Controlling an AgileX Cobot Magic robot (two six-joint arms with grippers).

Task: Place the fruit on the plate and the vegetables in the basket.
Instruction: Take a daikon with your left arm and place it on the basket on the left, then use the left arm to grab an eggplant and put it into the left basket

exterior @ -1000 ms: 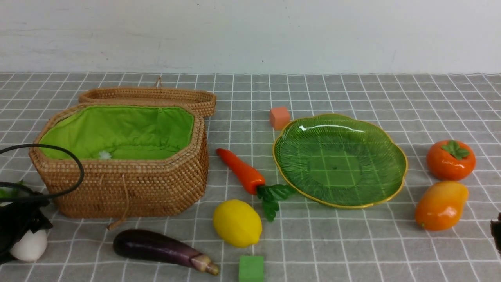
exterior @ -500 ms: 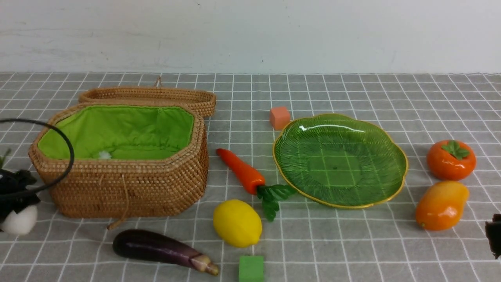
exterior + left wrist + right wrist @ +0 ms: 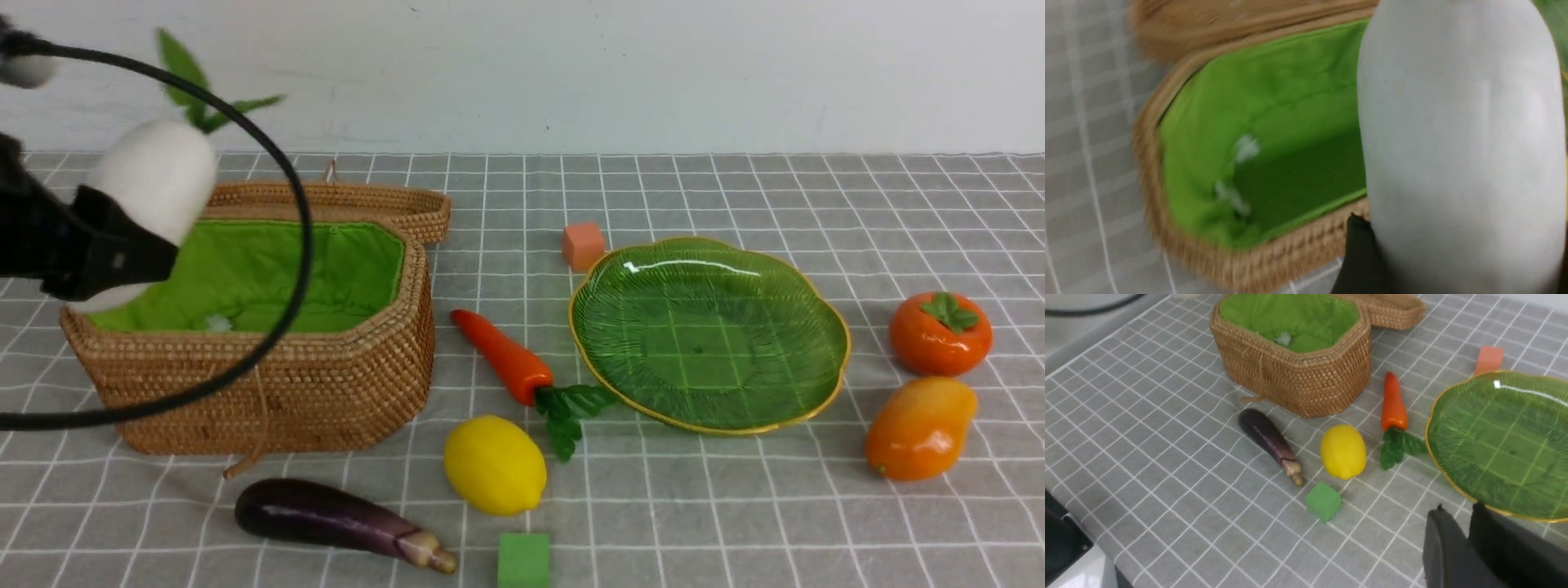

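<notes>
Above the left end of the open wicker basket (image 3: 269,384), the left end effector (image 3: 114,245) grips the white radish (image 3: 151,180) by its lower half, clear of the worktop (image 3: 735,506), with the blurred green top pointing up toward the wall. From the left wrist the radish (image 3: 1457,155) fills the right part of the view, one dark finger (image 3: 1359,253) against its side and the basket's green cloth lining (image 3: 1290,122) behind it; no vegetable lies inside. A black cable (image 3: 286,204) loops in front of the basket, whose lid (image 3: 326,200) lies open behind it. On the grey checked cloth, the dark purple eggplant (image 3: 326,518) lies in front of the basket, the lemon (image 3: 495,464) just to its right, and a small green cube (image 3: 523,560) at the near edge. The carrot (image 3: 502,355) lies between basket and green glass plate (image 3: 710,335), its leaves touching the plate's gold rim. A small orange cube (image 3: 583,245) sits at the plate's far left edge. Nothing rests on the plate; the persimmon (image 3: 940,333) and the mango (image 3: 920,426) sit on the cloth to its right. The right end effector (image 3: 1459,510) shows only from its own wrist, near the plate's edge, fingers drawn almost together and gripping nothing.
</notes>
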